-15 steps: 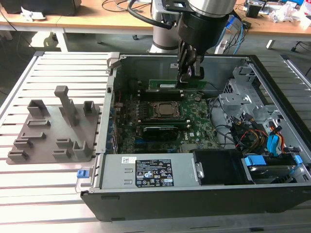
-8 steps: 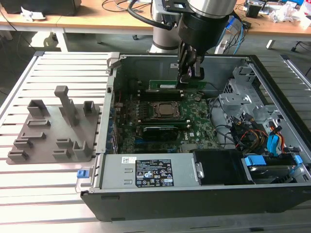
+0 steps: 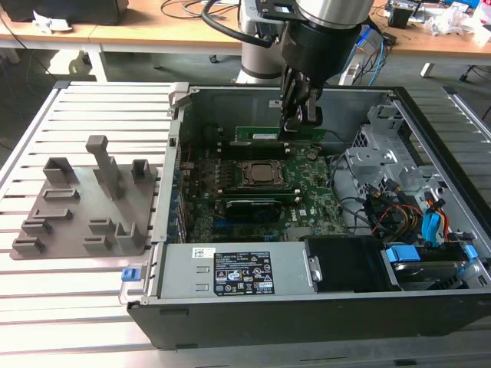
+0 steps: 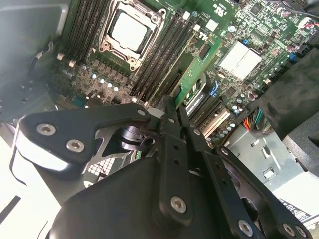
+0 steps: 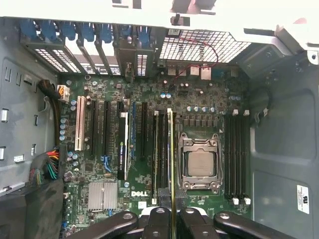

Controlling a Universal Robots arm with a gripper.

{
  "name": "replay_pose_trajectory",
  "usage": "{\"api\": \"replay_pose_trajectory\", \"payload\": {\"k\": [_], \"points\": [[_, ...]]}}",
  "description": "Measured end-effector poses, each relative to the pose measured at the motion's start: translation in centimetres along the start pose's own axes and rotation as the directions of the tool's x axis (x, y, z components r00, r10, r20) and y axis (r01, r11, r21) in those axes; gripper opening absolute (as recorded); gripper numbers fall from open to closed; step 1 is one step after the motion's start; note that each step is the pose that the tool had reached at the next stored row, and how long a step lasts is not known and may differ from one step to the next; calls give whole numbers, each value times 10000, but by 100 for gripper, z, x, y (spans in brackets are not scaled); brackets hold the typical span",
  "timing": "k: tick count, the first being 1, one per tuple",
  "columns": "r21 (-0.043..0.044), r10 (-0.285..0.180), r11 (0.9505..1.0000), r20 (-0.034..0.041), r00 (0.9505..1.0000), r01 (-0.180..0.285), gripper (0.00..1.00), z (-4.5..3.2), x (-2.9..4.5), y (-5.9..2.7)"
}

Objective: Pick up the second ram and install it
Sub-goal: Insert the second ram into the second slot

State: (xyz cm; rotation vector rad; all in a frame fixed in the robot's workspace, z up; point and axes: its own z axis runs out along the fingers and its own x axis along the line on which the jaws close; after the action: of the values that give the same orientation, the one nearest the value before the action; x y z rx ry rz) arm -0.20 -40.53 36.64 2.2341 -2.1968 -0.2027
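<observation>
In the exterior view my gripper (image 3: 295,123) reaches down into the open computer case and is shut on the second ram (image 3: 265,134), a long green stick held on edge. The stick hangs level along the near side of the CPU socket (image 3: 265,175), over the memory slots on the motherboard (image 3: 311,195). The first wrist view shows the second ram (image 5: 172,149) edge-on between my fingers (image 5: 158,219), running beside the socket (image 5: 201,163) above a slot. It appears as a green strip (image 4: 192,69) in the second wrist view. I cannot tell whether it touches the slot.
A grey fixture tray (image 3: 84,207) lies on the slatted table at the exterior view's left. Inside the case are a dark expansion card (image 3: 257,205), a drive cage with cables (image 3: 399,207) at the exterior view's right and a power supply (image 3: 230,272) along the front. Case walls close in all around.
</observation>
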Motion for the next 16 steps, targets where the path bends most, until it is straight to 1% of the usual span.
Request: {"api": "replay_pose_trajectory", "payload": {"k": [3,4,9,11,16], "points": [[0,0,10000,0,10000,0,14,1,0,0],[0,0,10000,2,10000,0,14,39,3,-4],[-3,0,10000,2,10000,0,14,115,10,-12],[-6,0,10000,4,10000,0,14,182,17,-18],[-7,0,10000,4,10000,0,14,258,24,-25]]}}
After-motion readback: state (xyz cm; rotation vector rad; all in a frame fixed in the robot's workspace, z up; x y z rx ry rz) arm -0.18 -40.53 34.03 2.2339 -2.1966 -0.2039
